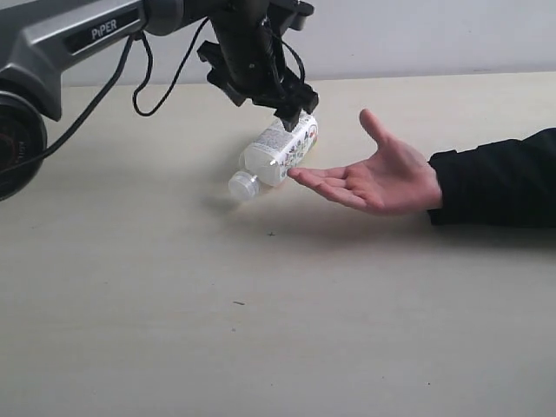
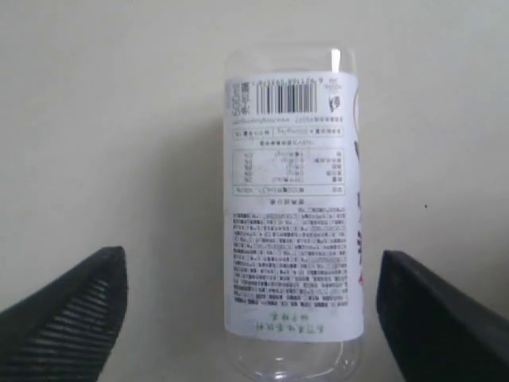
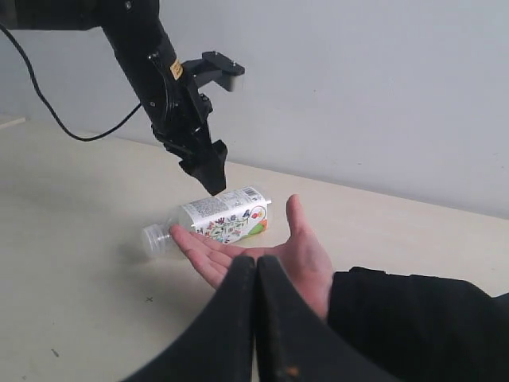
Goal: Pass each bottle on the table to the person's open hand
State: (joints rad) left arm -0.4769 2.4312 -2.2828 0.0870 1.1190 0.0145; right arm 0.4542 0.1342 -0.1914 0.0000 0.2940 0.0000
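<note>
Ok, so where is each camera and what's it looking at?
Exterior view: off the arms, looking across the table at the bottle and the person's open hand; the left arm and left gripper show above the bottle.
Left wrist view: on the left arm, facing down at the bottle's label; its two black fingers show, spread apart.
Right wrist view: on the right arm, facing hand, bottle and left arm; the right gripper shows, shut.
Shared: all three see the bottle; exterior and right wrist both see the hand.

Table (image 1: 261,347): pale beige wood-grain top, a few small dark specks toward 6 o'clock. Wall (image 1: 434,35): plain pale grey, rising behind the far edge at 12 o'clock. Lighting even; shadows soft.
</note>
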